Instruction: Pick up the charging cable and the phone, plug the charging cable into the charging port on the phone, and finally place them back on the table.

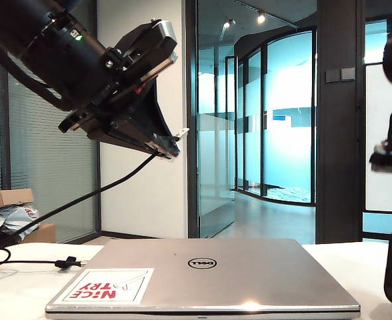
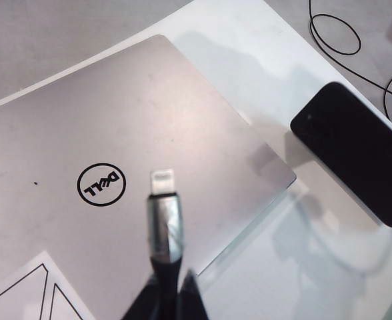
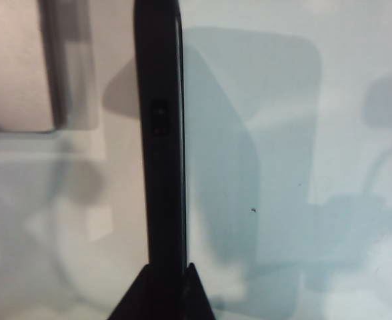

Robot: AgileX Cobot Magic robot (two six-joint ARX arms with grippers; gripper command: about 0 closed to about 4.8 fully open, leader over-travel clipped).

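The charging cable [image 2: 164, 220] is already lifted: its silvery plug sticks out past the left gripper [image 2: 171, 288], whose jaws are pinched on the cord high above the laptop [image 2: 83, 120], the rest trailing down to the table [image 1: 23, 280]. The phone [image 3: 161, 133] is up too, seen edge-on and clamped in the right gripper [image 3: 166, 293], off to the right near the table's edge. Both pickups look done; plugging in and setting down remain, and plug and phone are well apart, though I can't make out the port
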